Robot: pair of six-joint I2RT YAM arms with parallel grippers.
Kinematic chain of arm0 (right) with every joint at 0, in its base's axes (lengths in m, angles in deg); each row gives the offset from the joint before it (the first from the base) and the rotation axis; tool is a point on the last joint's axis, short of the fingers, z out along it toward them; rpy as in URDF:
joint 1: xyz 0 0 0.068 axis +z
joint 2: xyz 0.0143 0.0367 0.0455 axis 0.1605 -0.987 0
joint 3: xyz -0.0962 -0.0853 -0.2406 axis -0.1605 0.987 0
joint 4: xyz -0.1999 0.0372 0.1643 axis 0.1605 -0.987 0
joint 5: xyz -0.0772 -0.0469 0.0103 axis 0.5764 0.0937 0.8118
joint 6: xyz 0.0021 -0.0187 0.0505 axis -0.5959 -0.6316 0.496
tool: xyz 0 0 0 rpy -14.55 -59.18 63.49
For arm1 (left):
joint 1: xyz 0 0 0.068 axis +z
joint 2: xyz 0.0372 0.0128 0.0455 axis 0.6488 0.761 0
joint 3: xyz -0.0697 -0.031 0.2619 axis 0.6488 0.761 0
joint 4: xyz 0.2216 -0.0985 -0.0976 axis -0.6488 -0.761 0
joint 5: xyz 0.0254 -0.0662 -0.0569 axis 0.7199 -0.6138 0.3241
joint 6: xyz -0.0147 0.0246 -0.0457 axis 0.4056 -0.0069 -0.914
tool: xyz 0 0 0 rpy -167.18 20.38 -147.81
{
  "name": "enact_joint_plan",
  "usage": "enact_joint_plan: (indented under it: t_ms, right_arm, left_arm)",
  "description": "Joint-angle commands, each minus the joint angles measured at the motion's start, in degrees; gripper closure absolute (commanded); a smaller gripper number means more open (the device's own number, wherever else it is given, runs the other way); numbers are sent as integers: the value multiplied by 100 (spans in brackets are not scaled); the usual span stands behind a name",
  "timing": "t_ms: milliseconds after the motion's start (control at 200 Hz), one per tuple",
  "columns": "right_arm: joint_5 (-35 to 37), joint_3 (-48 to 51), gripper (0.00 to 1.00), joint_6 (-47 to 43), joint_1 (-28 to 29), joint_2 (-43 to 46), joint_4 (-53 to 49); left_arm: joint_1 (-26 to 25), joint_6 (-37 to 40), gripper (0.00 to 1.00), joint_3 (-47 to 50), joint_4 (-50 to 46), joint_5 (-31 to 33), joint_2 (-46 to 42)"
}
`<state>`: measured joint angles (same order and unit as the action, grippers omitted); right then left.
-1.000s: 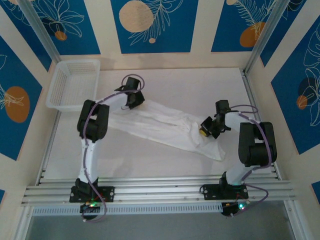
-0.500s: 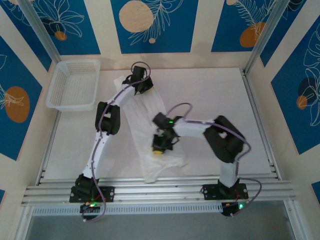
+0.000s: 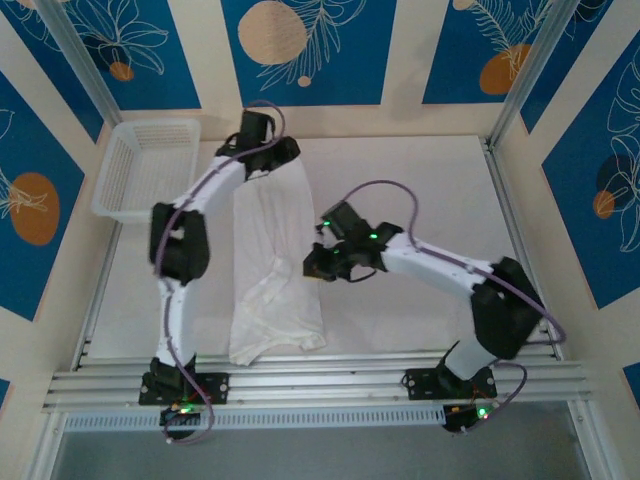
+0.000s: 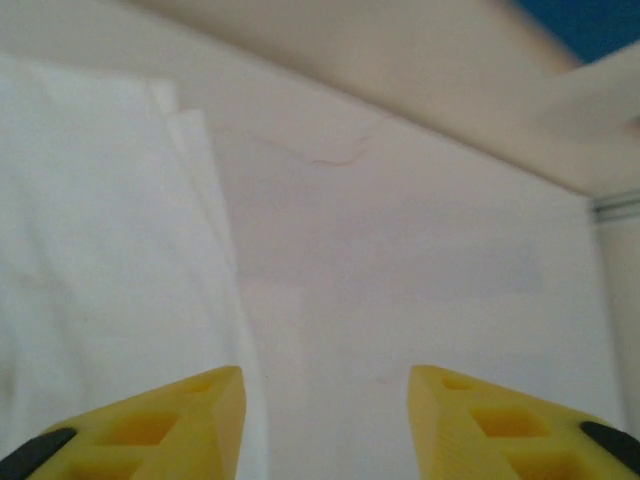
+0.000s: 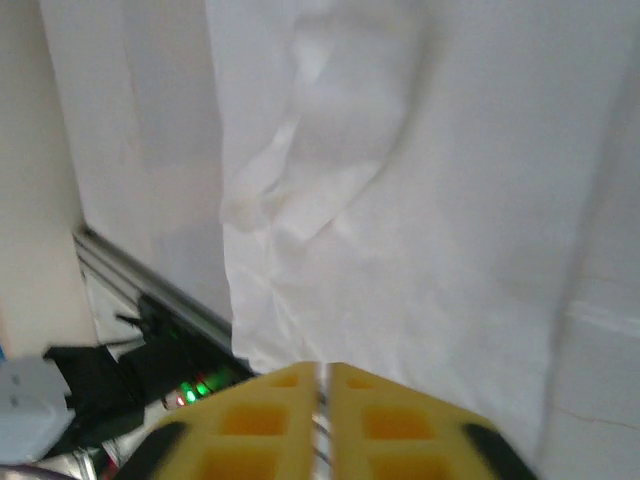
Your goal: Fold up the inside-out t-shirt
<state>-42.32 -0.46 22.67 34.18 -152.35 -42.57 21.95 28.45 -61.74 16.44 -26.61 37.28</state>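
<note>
White t-shirt (image 3: 270,270) flat on the worktop (image 3: 420,200), drawn out in a long, wrinkled strip from beneath the left hand (image 3: 280,157) at the far end down to the near edge. Widest and most rumpled at the near end, starting right beside the right hand (image 3: 314,267).

Left hand over the strip's far end, released: yellow fingers (image 4: 190,410) well apart in the left wrist view, with bare worktop in the gap. Cloth edge (image 4: 100,250) under and beyond the left finger, laid in two overlapping layers there.

Right hand just beside the strip's right edge, about midway along its length, reaching in from the right. Fingers (image 5: 270,410) almost together in the right wrist view, with a thin slit between them. Cannot tell whether any cloth is pinched in that slit. Beyond those fingertips, more cloth (image 5: 400,200) with a puckered fold, and a metal rail (image 5: 150,280) off to the side.

White mesh basket (image 3: 150,165) to the left of the left hand, apart from the shirt.
</note>
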Motion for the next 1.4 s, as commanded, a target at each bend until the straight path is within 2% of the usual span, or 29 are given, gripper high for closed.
enact_joint_plan:
  t_ms: [0, 195, 295, 425, 535, 680, 740, 870, 1060, 1180, 1395]
  right_arm:
    - [-227, 784, 70, 108, -79, 323, 370]
    - [-580, 2061, 46, 564, 63, 799, 1309]
    - [-616, 2222, 45, 605, 217, 632, 1447]
    - [-665, 2114, 45, 619, 349, 184, 1512]
    - [-752, 1975, 46, 687, 409, -219, 1649]
    - [-615, 1684, 46, 732, 555, -561, 1575]
    - [-640, 1628, 52, 725, 587, -650, 1637]
    - [-685, 1612, 83, 760, 572, -690, 1673]
    - [-588, 1708, 98, 769, 545, -406, 1633]
    - [-452, 1813, 100, 718, 533, -82, 1608]
    - [-417, 1831, 100, 760, 480, -32, 1521]
  left_arm:
    - [67, 416, 51, 1266, 190, -148, -1738]
    - [66, 865, 49, 4076, -849, 364, -4331]
    - [67, 766, 48, 5291, -1444, 551, -5392]
    - [71, 358, 48, 6489, -1778, 258, -6312]
    - [67, 11, 47, 7033, -2020, 204, -6750]
    - [68, -248, 44, 7277, -2536, 403, -6845]
    - [74, -278, 44, 7457, -2475, 281, -6845]
    - [67, -462, 43, 7900, -2034, -273, -6884]
    - [69, -586, 41, 8224, -1827, -348, -6975]
    - [73, -774, 38, 8411, -1322, -889, -6808]
    - [72, -867, 39, 8540, -914, -789, -6375]
